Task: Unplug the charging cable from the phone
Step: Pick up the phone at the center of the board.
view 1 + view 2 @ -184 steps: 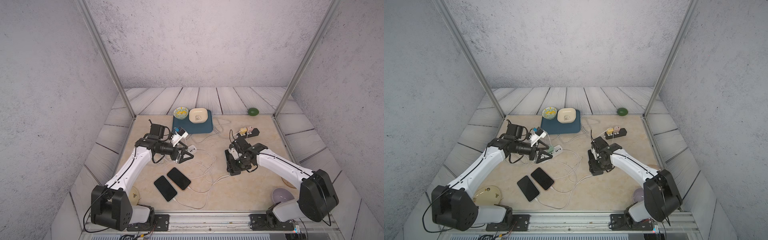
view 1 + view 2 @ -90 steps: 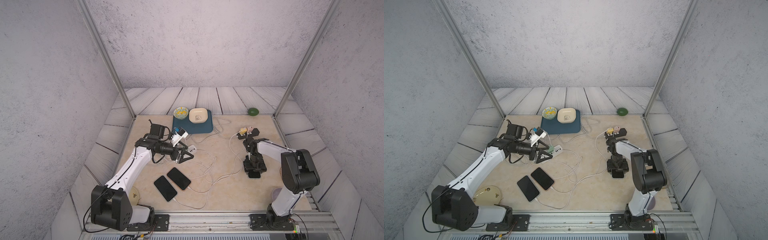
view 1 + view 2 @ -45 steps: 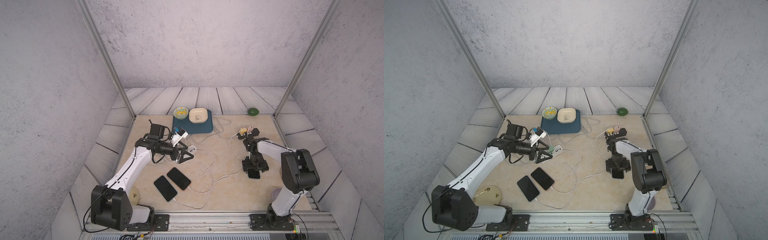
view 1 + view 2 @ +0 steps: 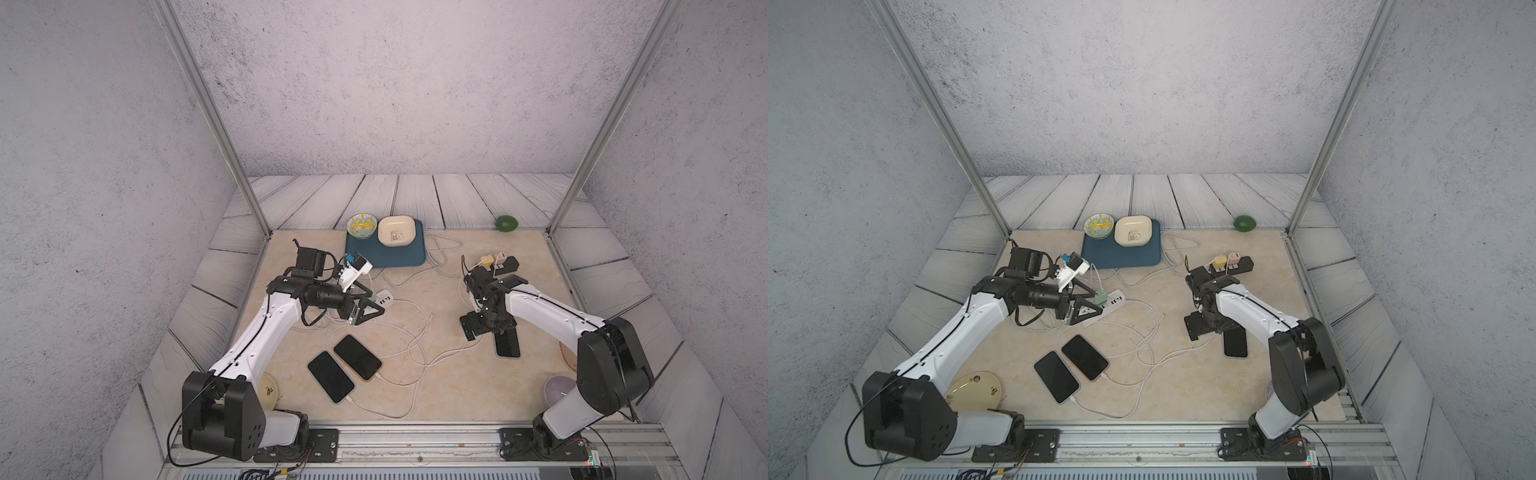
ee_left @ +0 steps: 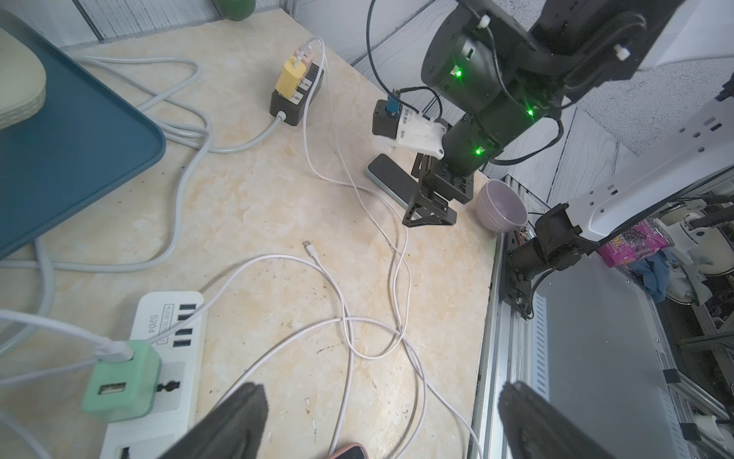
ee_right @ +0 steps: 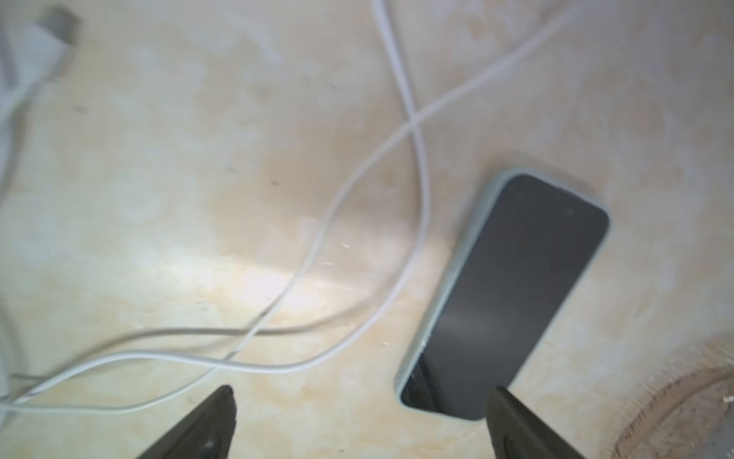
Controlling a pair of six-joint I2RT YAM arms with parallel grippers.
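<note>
Three phones lie on the desk (image 4: 457, 399). The task's phone (image 6: 512, 294) has a dark screen facing up and a pale mint-green case. It lies flat, well apart from the blue tray (image 4: 399, 258), toward the right arm's side and nearer the robot's base. A white charging cable (image 6: 413, 117) loops just beside its long edge, crossing a second strand there. I cannot tell whether a plug sits in its port.

The right gripper (image 4: 487, 330) hangs over the phone's end nearer the tray. Its fingers (image 6: 206, 429) are spread wide and hold nothing. The left gripper (image 5: 381, 417) hovers near the tray, also with its fingers (image 5: 238, 417) wide and nothing between them. The other two phones (image 4: 356, 357) lie side by side, nearer the base than the tray.

On the tray sit a small glass bowl (image 4: 362, 226) holding yellow pieces and a cream square dish (image 4: 397, 232) with a panda printed inside. A lilac bowl (image 5: 502, 206) stands far from the tray, at the desk's edge.
</note>
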